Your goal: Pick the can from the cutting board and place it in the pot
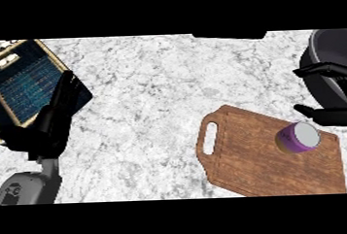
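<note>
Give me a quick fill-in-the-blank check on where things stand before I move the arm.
1. The purple can rests on the wooden ____.
2. The cutting board has its handle slot toward the view's ____.
3. The grey pot sits at the view's upper ____ corner.
4. The left hand rests with fingers ____.

Missing words: cutting board; left; right; straight

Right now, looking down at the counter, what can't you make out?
- Pot: cut off by the head view's right edge; its inside is only partly visible.
- Right hand: only dark fingers enter from the right edge, palm out of view.
- Can on the cutting board: label too small to read.
</note>
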Robot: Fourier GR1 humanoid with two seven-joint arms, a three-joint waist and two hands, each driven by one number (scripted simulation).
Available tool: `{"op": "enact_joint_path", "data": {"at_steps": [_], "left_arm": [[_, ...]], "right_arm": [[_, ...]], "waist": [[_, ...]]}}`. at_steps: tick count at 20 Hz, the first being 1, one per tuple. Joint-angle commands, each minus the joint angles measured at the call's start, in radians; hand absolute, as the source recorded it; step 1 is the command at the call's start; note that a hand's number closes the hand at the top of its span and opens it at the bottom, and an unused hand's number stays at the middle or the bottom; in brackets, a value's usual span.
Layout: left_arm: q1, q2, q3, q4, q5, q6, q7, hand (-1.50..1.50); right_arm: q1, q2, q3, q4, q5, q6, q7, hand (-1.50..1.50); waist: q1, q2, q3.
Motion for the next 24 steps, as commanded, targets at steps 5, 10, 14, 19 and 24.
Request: {"op": "enact_joint_path", "data": {"at_steps": [5, 10, 14, 19, 24], "left_arm": [[-0.113, 0.028, 0.070, 0.021, 0.016, 0.043, 0.132, 0.00], [-0.054, 0.033, 0.079, -0.014, 0.022, 0.026, 0.121, 0.00], [-0.051, 0.017, 0.071, -0.012, 0.012, 0.039, 0.111, 0.00], [-0.067, 0.022, 0.077, -0.046, -0.001, 0.065, 0.165, 0.00], [-0.054, 0.064, 0.139, 0.003, 0.040, -0.002, 0.146, 0.00]], "right_arm": [[-0.201, -0.069, -0.040, 0.363, -0.008, 0.353, -0.370, -1.50], [-0.271, -0.147, 0.075, 0.370, 0.119, 0.467, -0.358, -1.50], [-0.327, -0.218, 0.213, 0.277, 0.231, 0.521, -0.265, -1.50], [-0.382, -0.242, 0.341, 0.182, 0.364, 0.512, -0.220, -1.50], [-0.383, -0.233, 0.427, 0.123, 0.436, 0.532, -0.173, -1.50]], "waist": [[-0.035, -0.005, 0.000], [-0.050, -0.016, -0.004], [-0.045, -0.016, -0.005], [-0.059, -0.021, -0.005], [-0.074, -0.021, -0.006]]}}
